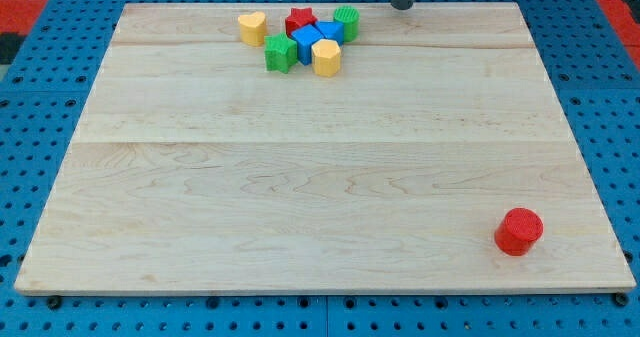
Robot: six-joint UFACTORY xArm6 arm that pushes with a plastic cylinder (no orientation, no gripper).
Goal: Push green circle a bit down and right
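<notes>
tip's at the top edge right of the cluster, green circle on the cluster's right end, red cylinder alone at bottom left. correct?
One thing is off: the red cylinder sits alone at the view's bottom right, not bottom left, as the camera view shows. The rest holds: my tip is at the top edge, right of the cluster, and the green circle is on the cluster's right end.

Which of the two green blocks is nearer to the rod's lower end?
The green circle, at the cluster's right end. My tip stands just to its upper right, while the green star lies at the cluster's lower left.
</notes>
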